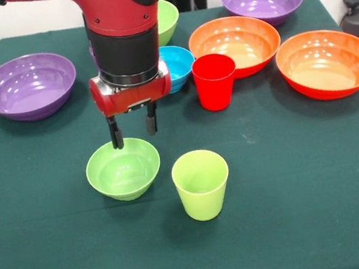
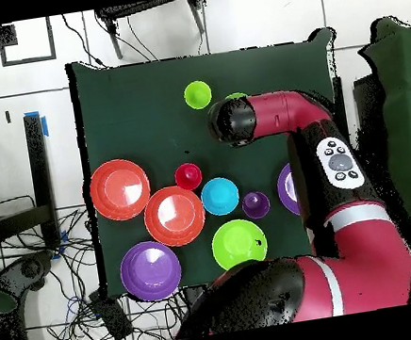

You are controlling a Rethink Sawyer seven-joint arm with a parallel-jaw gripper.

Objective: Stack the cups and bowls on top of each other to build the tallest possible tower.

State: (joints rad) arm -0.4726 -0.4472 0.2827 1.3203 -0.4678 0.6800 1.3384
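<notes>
My gripper point(image 1: 134, 131) is open and empty, its fingertips point(image 1: 117, 141) just above the far rim of the small lime-green bowl point(image 1: 123, 169). The lime-green cup point(image 1: 202, 183) stands upright to the right of that bowl, apart from it; it also shows in the overhead view point(image 2: 197, 94). The red cup point(image 1: 215, 81) stands upright beside the small blue bowl point(image 1: 175, 67). The purple cup point(image 2: 255, 204) shows only in the overhead view; my arm hides it in the front view. Nothing is stacked, so no tower stands.
The medium lime-green bowl point(image 1: 167, 19) sits behind my arm. Two purple bowls point(image 1: 28, 87) point(image 1: 262, 0) and two orange bowls point(image 1: 235, 45) point(image 1: 327, 63) ring the far half of the green tablecloth point(image 1: 314, 209).
</notes>
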